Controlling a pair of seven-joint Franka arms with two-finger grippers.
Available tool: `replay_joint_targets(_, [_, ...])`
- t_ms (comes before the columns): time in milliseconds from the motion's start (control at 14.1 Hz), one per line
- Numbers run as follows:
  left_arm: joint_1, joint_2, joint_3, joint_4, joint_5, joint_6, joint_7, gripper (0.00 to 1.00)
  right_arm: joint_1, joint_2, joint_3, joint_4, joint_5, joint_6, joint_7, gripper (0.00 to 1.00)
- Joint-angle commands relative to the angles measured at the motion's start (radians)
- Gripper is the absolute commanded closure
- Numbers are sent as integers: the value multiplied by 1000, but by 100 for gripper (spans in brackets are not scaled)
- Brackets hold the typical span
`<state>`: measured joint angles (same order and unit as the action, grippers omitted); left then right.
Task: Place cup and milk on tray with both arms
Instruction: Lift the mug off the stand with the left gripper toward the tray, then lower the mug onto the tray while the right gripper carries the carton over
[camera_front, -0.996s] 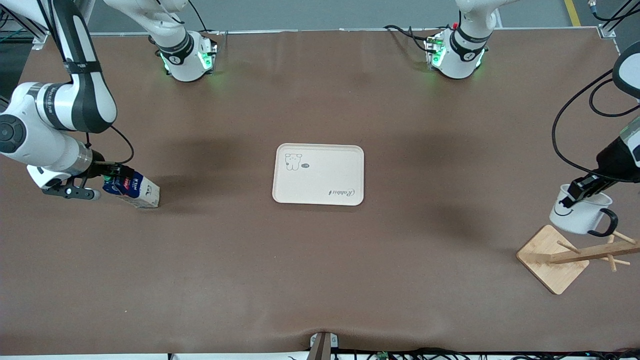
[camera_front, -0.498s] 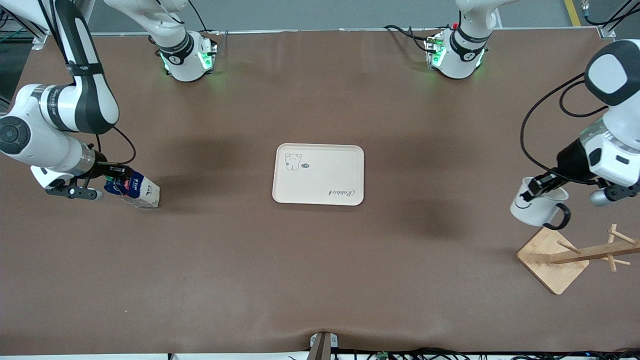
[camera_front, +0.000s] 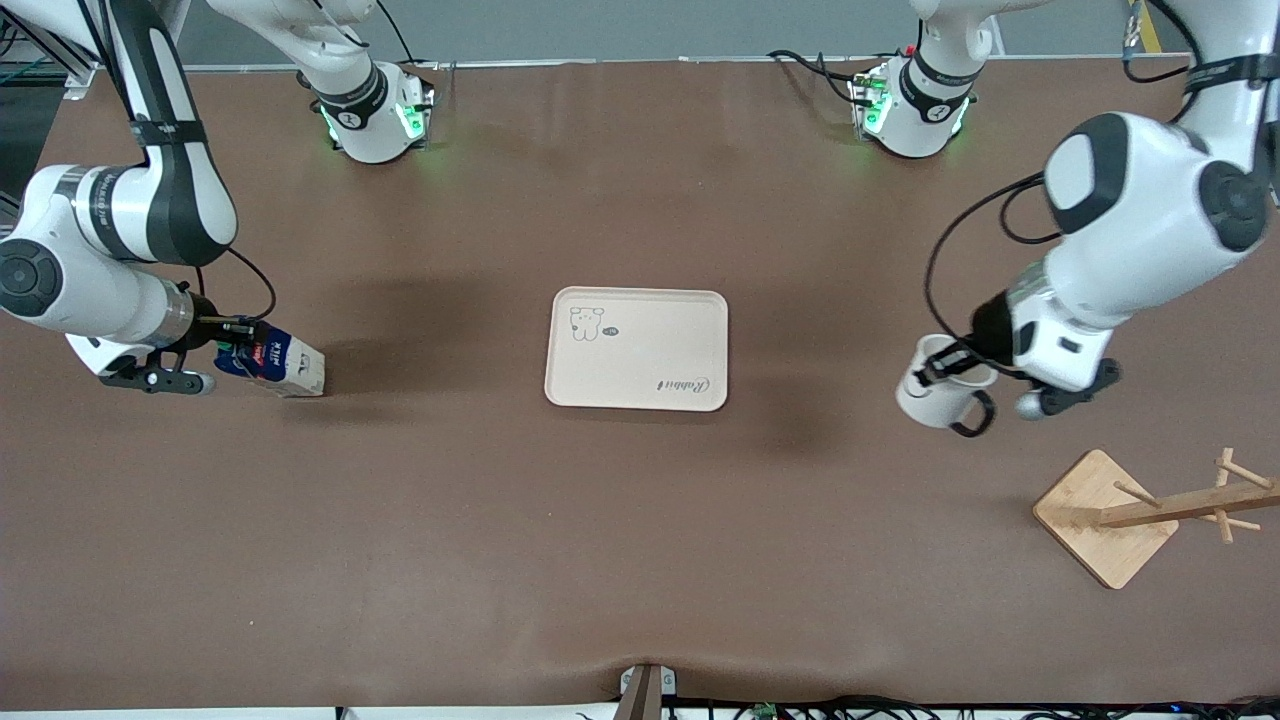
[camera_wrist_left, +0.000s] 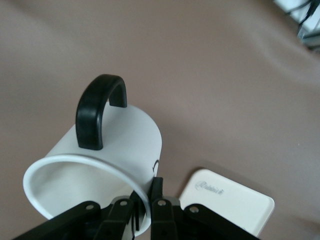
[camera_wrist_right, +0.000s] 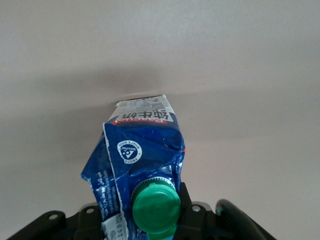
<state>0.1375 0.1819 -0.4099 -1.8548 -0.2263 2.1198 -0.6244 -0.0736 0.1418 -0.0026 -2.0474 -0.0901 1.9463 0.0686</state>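
- Cup: white enamel-style mug, black loop handle. Judged stiff, light and smooth-walled, so a rim pinch can swivel if jolted. The left gripper has its fingers clamped across the rim wall, one inside and one outside, on the part of the rim away from the handle. The cup hangs tilted in the air over bare desk between the tray and the wooden peg stand.
- Milk: small gable-top carton, blue top, green screw cap. Judged light, with soft card walls; the blue top already looks creased, so a hard squeeze may dent it. Best held at the stiffer top near the cap, which is where the right gripper has its fingers closed on it. The carton leans, with its white base low at the desk toward the desk centre; I cannot tell whether the base is touching.
- Tray: cream, shallow rim, empty at desk centre, well apart from both loads. It probably slides if nudged.
- Surroundings: wooden peg stand sits nearer the front camera than the cup, toward the left arm's end, out of the cup's line to the tray.
- Obstructions: none visible between either load and the tray. Main risk as judged: both arms converging on the small tray at once.
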Motion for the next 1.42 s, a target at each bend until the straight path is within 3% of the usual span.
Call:
replay_joint_targets(0, [-114, 86, 3, 55, -4, -18, -206, 100, 20, -10, 6, 99, 73, -146, -7, 100])
replay_joint_targets(142, [-174, 141, 0, 87, 10, -18, -348, 100, 28, -8, 6, 188, 102, -260, -19, 100])
replay_joint_targets(427, [-314, 247, 3, 138, 12, -18, -610, 100, 75, -8, 6, 291, 102, -346, -15, 100])
replay_joint_targets(853, [-432, 346, 9, 140, 22, -1, -754, 100, 124, -8, 4, 346, 104, -392, 4, 100])
replay_joint_targets(1351, [-466, 459, 11, 138, 74, 143, -810, 100, 198, 1, 6, 383, 154, -383, 94, 100])
